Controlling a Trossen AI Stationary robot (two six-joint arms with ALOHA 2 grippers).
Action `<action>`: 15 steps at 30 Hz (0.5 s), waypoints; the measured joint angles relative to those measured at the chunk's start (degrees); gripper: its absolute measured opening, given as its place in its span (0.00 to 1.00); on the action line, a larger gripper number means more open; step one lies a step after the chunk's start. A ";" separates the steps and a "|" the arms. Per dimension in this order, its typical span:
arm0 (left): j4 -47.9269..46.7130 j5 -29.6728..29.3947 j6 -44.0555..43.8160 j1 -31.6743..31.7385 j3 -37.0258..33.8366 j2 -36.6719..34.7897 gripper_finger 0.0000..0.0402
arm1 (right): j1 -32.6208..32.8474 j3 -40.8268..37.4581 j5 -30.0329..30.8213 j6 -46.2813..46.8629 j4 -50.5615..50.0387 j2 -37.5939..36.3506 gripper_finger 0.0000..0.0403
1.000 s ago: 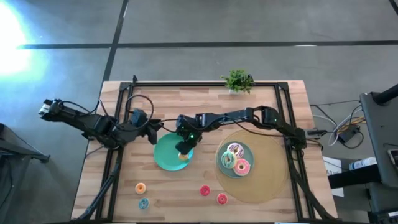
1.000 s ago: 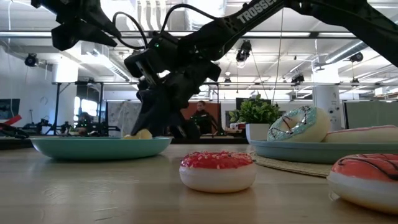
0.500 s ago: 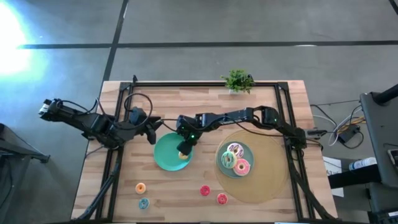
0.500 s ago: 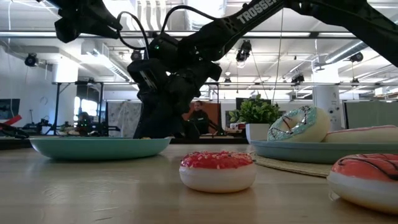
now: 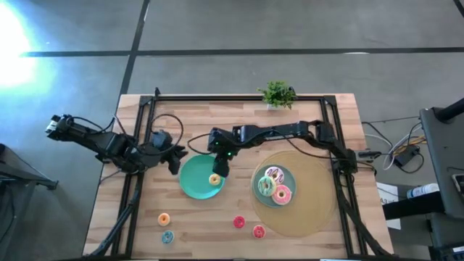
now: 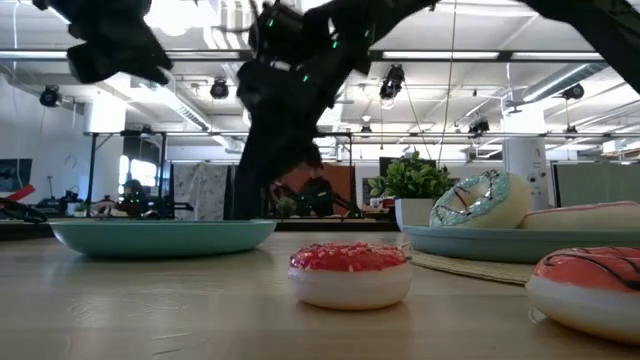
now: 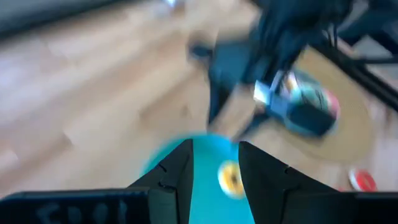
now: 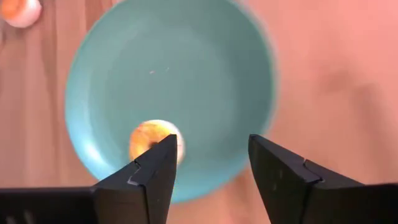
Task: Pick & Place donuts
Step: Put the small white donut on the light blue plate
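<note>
L wrist view (image 7: 273, 93) motion-blurred

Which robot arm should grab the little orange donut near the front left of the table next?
Probably the left. Its end effector hangs open on the left side, nearer the orange donut. The right end effector is open over the teal plate, beside a yellow donut, farther away.
</note>
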 joint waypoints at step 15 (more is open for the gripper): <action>-5.16 28.92 -30.08 -17.01 -0.02 21.49 0.22 | -0.48 -15.05 8.86 -10.74 -4.04 -16.90 0.46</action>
